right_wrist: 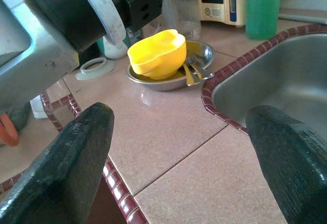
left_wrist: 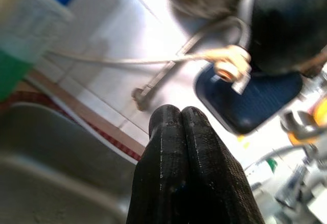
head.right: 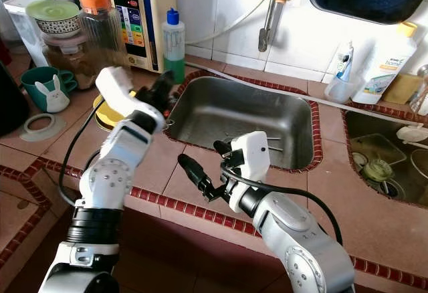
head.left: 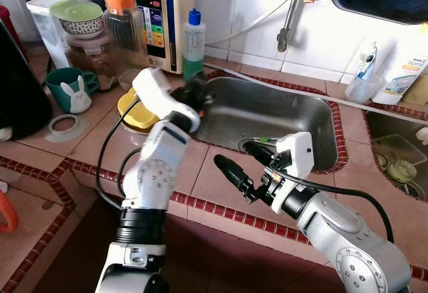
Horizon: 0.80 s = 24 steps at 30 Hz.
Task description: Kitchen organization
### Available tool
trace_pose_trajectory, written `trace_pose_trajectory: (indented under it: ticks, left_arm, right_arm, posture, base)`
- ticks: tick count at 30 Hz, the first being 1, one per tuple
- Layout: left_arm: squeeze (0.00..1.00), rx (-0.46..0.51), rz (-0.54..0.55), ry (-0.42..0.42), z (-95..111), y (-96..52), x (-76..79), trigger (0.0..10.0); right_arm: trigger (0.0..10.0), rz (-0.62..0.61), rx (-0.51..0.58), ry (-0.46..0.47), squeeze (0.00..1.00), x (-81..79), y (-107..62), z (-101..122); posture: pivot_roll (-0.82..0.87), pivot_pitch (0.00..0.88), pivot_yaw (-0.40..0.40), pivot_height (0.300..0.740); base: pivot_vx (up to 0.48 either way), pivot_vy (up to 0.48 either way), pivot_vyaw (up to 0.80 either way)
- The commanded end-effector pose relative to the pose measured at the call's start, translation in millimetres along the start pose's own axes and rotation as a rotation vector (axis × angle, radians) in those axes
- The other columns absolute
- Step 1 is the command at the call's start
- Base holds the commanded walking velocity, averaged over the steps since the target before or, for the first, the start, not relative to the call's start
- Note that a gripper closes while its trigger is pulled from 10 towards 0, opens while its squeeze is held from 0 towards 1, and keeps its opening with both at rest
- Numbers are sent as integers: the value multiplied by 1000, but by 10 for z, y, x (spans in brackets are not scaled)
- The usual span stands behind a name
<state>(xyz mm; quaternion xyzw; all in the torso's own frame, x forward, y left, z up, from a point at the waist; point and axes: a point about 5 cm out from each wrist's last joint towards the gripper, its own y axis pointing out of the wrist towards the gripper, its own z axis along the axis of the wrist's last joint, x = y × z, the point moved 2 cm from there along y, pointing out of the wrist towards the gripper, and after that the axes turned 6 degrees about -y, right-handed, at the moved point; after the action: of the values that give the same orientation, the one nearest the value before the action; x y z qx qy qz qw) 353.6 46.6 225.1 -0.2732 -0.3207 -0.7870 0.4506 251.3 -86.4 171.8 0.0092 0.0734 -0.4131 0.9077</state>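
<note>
A yellow bowl (right_wrist: pixel 156 55) sits on a steel plate (right_wrist: pixel 153 79) with spoons (right_wrist: pixel 193 72), on the tiled counter left of the sink (head.left: pixel 267 116). My left arm partly hides it in the eye views. My left gripper (head.left: pixel 195 93) is raised over the sink's back-left corner, beside the bowl, with its fingers (left_wrist: pixel 173 147) pressed shut on nothing. My right gripper (head.left: pixel 244 161) hovers open and empty over the counter tile in front of the sink, and its fingers (right_wrist: pixel 66 168) point toward the bowl.
A green soap bottle (head.left: pixel 194 45), a water purifier (head.left: pixel 160 12), an orange-lidded jar (head.left: pixel 124 25) and a teal rabbit mug (head.left: pixel 70 89) crowd the back left. A faucet (head.left: pixel 287 22) hangs over the sink. Bottles (head.left: pixel 404 72) and a second basin (head.left: pixel 398 152) lie to the right.
</note>
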Motion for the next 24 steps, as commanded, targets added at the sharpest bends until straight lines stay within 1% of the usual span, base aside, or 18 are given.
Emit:
trace_pose_trajectory:
  ticks: [1, 3, 4, 5, 6, 7, 8, 9, 12, 13, 14, 15, 16, 17, 20, 21, 22, 24]
  left_arm:
    - [0, -30, -14, -48, -201, -25, 96, 0]
    - [0, -31, 2, 12, -219, -50, 51, 0]
    - [1000, -28, 53, 93, -227, -85, -55, 10000]
    - [1000, -28, 53, 93, -227, -85, -55, 10000]
    - [1000, -12, 82, 181, -215, -148, -167, 10000]
    - [1000, -12, 82, 181, -215, -148, -167, 10000]
    - [1000, -4, 84, 221, -202, -164, -186, 10000]
    - [1000, 7, 97, 310, -185, -211, -248, 10000]
    - [1000, 13, 113, 398, -178, -279, -329, 10000]
    - [1000, 15, 129, 446, -175, -322, -383, 10000]
    - [1000, 15, 129, 446, -175, -322, -383, 10000]
    - [1000, 25, 134, 519, -173, -392, -448, 10000]
    - [1000, 24, 141, 556, -170, -425, -483, 10000]
    - [1000, 23, 144, 577, -169, -443, -500, 10000]
    - [1000, 10, 168, 585, -186, -500, -576, 10000]
    - [1000, 0, 176, 600, -200, -526, -613, 10000]
    - [1000, -9, 180, 652, -217, -573, -671, 10000]
    - [1000, -9, 175, 695, -224, -602, -700, 10000]
  right_arm:
    - [10000, 5, 9, -11, 0, 0, 4, 25]
    - [10000, 5, 8, -12, 0, 0, 3, 23]
    - [10000, 8, 6, -10, 0, -1, -1, 22]
    - [10000, 8, 6, -10, 0, -1, -1, 22]
    - [10000, 19, 1, -8, 0, -14, -6, 17]
    - [10000, 19, 1, -8, 0, -14, -6, 17]
    - [10000, 21, 0, -8, 0, -16, -8, 16]
    - [10000, 31, -3, -5, 0, -26, -14, 11]
    - [10000, 37, -4, -4, 0, -34, -20, 9]
    - [10000, 37, -5, -5, 0, -35, -22, 10]
    - [10000, 37, -5, -5, 0, -35, -22, 10]
    - [10000, 37, -4, -6, 0, -36, -27, 12]
    - [10000, 37, -5, -6, 0, -36, -29, 12]
    - [10000, 37, -5, -7, 0, -36, -30, 12]
    - [10000, 37, -8, -5, 0, -37, -39, 8]
    - [10000, 37, -8, -4, 0, -39, -42, 6]
    - [10000, 37, -10, -4, 0, -41, -46, 2]
    - [10000, 37, -11, -6, 0, -41, -49, 0]
  posture:
    - [12, 0, -44, 740]
    - [12, 0, -46, 740]
    - [12, 0, -48, 740]
    - [12, 0, -48, 740]
    - [12, 0, -51, 740]
    - [12, 0, -51, 740]
    - [12, 0, -51, 740]
    - [15, 0, -53, 740]
    - [15, 0, -55, 740]
    - [14, 0, -56, 740]
    - [14, 0, -56, 740]
    - [12, 0, -55, 740]
    - [13, 0, -57, 740]
    - [13, 0, -57, 740]
    - [12, 4, -60, 740]
    - [10, 7, -60, 740]
    - [11, 6, -61, 740]
    - [11, 6, -61, 740]
  base:
    - [0, 0, 0]
    - [0, 0, 0]
    - [0, 0, 0]
    - [0, 0, 0]
    - [0, 0, 0]
    - [0, 0, 0]
    - [0, 0, 0]
    - [0, 0, 0]
    - [0, 0, 0]
    - [0, 0, 0]
    - [0, 0, 0]
    - [0, 0, 0]
    - [0, 0, 0]
    - [0, 0, 0]
    - [0, 0, 0]
    - [0, 0, 0]
    - [0, 0, 0]
    - [0, 0, 0]
